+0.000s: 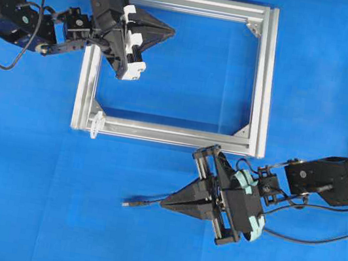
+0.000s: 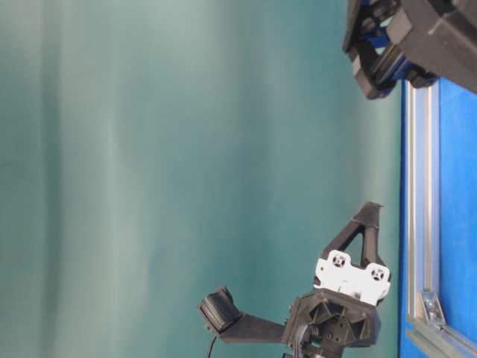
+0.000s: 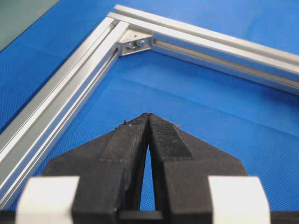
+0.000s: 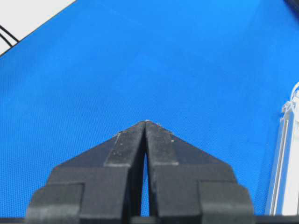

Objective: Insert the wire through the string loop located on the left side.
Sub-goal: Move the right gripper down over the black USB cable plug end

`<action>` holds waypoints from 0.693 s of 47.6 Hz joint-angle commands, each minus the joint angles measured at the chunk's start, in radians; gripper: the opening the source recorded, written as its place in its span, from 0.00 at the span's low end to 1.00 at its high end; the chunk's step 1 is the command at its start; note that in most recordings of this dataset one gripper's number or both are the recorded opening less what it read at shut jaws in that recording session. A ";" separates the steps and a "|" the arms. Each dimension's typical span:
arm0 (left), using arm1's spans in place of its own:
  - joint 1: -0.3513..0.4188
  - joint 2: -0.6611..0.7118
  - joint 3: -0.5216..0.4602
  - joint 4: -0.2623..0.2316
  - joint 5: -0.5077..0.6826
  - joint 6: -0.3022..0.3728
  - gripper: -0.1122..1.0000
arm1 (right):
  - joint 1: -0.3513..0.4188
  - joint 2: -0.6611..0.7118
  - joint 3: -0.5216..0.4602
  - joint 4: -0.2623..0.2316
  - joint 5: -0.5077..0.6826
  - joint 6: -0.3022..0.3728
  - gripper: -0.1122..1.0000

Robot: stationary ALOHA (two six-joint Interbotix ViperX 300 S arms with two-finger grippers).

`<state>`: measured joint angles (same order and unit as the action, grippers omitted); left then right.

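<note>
- Both pincers are pressed together and only the right one holds anything: the left pincer (image 1: 170, 32) hangs over the frame (image 1: 264, 85), the right pincer (image 1: 166, 203) over the bare counter (image 1: 20, 179).
- Wire (image 1: 139, 202) is held in the right pincer's tip, plug pointing left — the closed pincer carries it along.
- Loop (image 1: 97, 123) stands at the frame's lower-left corner, well apart from the plug; being tiny and limp, it may fold if the plug arrives off-line.
</note>
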<state>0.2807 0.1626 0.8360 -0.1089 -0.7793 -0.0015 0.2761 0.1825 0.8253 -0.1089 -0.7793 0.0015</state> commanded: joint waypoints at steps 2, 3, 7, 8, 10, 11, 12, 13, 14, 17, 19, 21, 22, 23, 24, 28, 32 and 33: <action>0.003 -0.038 -0.009 0.014 0.023 -0.002 0.10 | 0.008 -0.058 -0.008 0.002 -0.002 0.006 0.11; 0.003 -0.038 -0.008 0.014 0.026 -0.002 0.10 | 0.008 -0.058 -0.009 0.002 0.003 0.006 0.10; 0.006 -0.038 -0.006 0.014 0.029 -0.002 0.10 | 0.008 -0.060 -0.011 0.002 0.014 0.006 0.08; 0.008 -0.038 -0.006 0.015 0.029 -0.002 0.10 | 0.008 -0.060 -0.011 0.000 0.015 0.008 0.08; 0.008 -0.040 -0.005 0.017 0.029 -0.002 0.10 | 0.008 -0.060 -0.011 0.002 0.020 0.009 0.08; 0.008 -0.040 -0.006 0.017 0.029 -0.002 0.10 | 0.008 -0.060 -0.011 0.002 0.023 0.009 0.08; 0.008 -0.040 -0.006 0.017 0.029 -0.002 0.10 | 0.008 -0.060 -0.011 0.002 0.025 0.009 0.08; 0.008 -0.040 -0.006 0.018 0.029 -0.002 0.10 | 0.006 -0.060 -0.011 0.002 0.028 0.011 0.08; 0.008 -0.040 -0.005 0.018 0.029 -0.002 0.10 | 0.008 -0.060 -0.011 0.002 0.032 0.012 0.08; 0.008 -0.041 -0.005 0.018 0.029 -0.002 0.10 | 0.008 -0.060 -0.012 0.002 0.038 0.023 0.08; 0.009 -0.041 -0.005 0.018 0.029 -0.002 0.10 | 0.008 -0.058 -0.014 0.002 0.043 0.028 0.08; 0.009 -0.041 -0.003 0.018 0.029 -0.002 0.10 | 0.008 -0.060 -0.012 0.002 0.051 0.032 0.08; 0.009 -0.041 -0.003 0.018 0.029 -0.002 0.10 | 0.008 -0.058 -0.014 0.002 0.054 0.032 0.08; 0.009 -0.041 -0.003 0.018 0.029 -0.002 0.10 | 0.008 -0.060 -0.014 0.002 0.057 0.032 0.08; 0.011 -0.043 -0.003 0.018 0.029 -0.002 0.10 | 0.008 -0.060 -0.014 0.002 0.058 0.034 0.08; 0.011 -0.043 -0.005 0.018 0.029 -0.002 0.10 | 0.008 -0.060 -0.014 0.002 0.064 0.038 0.09; 0.011 -0.043 -0.006 0.018 0.029 -0.002 0.10 | 0.008 -0.060 -0.014 0.002 0.064 0.041 0.11; 0.011 -0.043 -0.006 0.018 0.029 -0.002 0.10 | 0.008 -0.058 -0.014 0.002 0.064 0.044 0.13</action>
<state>0.2884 0.1534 0.8391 -0.0936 -0.7455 -0.0031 0.2792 0.1534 0.8253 -0.1089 -0.7118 0.0414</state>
